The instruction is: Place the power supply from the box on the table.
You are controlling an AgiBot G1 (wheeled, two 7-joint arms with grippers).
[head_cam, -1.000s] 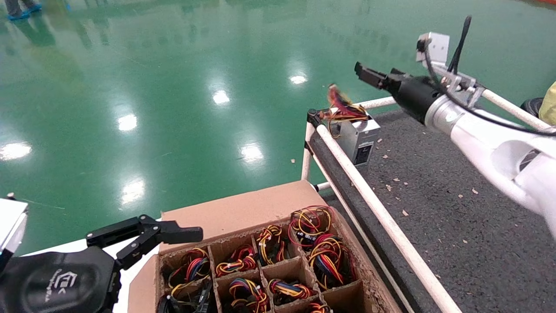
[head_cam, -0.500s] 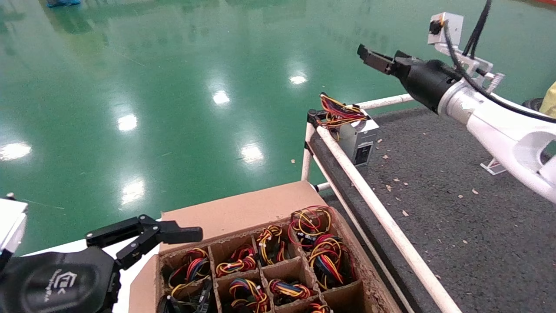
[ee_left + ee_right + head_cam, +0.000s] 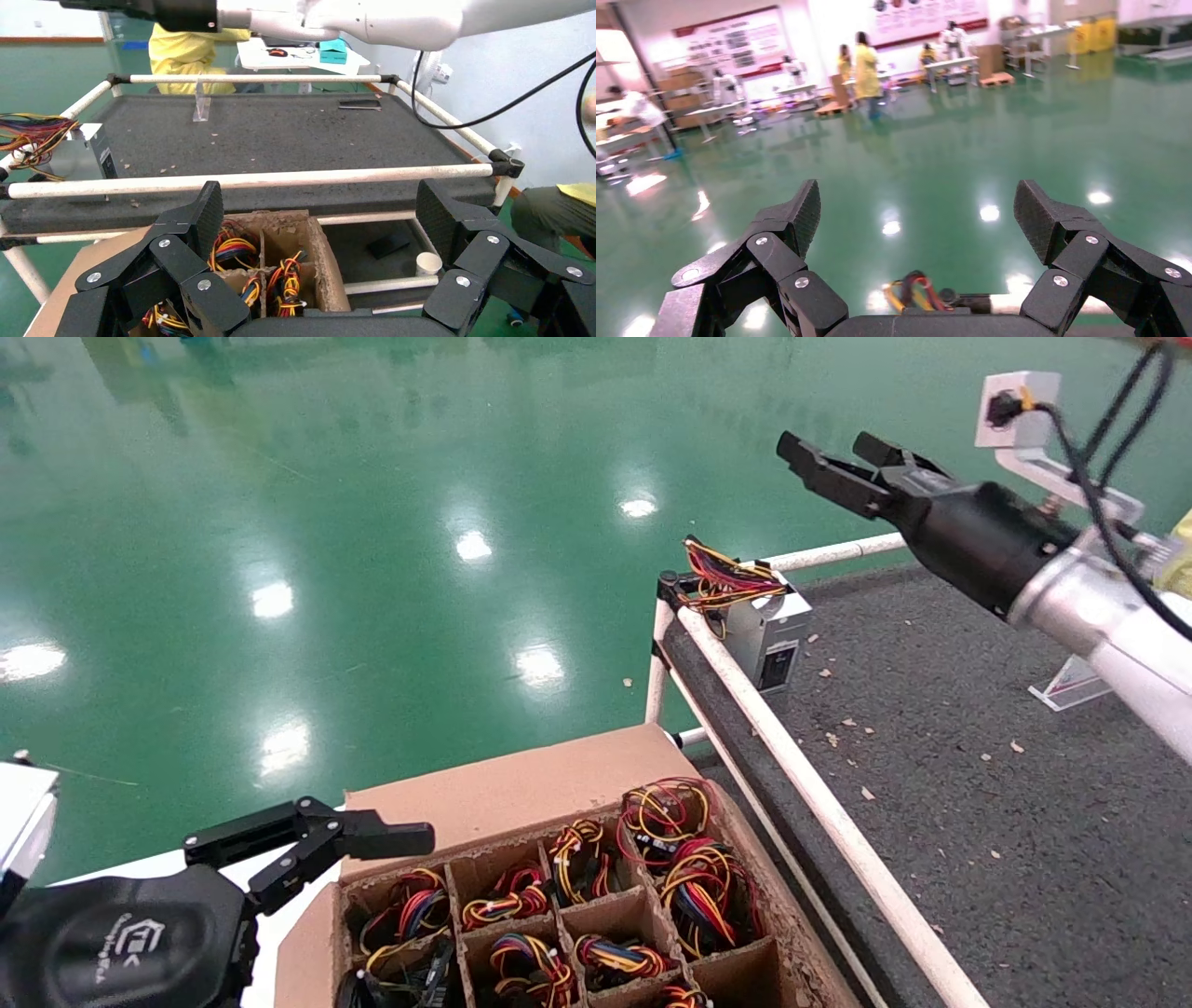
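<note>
Now you see the right gripper (image 3: 838,463) wide open, empty, above the table (image 3: 978,784) | power supply (image 3: 768,626) at table corner | left gripper (image 3: 372,836) open beside box (image 3: 503,794).

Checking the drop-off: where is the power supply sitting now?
In the head view the power supply sits on the table, in its far left corner by the black corner joint, free of both tools.
</note>
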